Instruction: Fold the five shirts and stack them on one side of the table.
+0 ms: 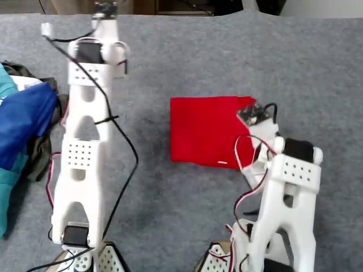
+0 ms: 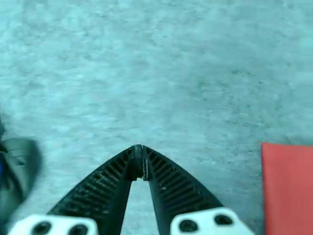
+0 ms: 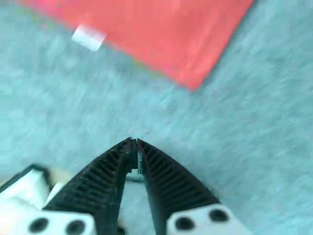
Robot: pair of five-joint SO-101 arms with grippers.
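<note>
Shirt (image 1: pixel 204 130) folded flat, pile (image 1: pixel 22 124) at left edge

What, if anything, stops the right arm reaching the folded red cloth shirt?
Probably nothing, so yes: the right gripper sits shut beside the folded red cloth shirt, only bare grey table cover between.

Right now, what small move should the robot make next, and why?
Probably open the right gripper and take the red shirt by its near corner to slide it aside. It lies folded mid-table, that gripper hangs shut beside it, and a pile of shirts waits.
</note>
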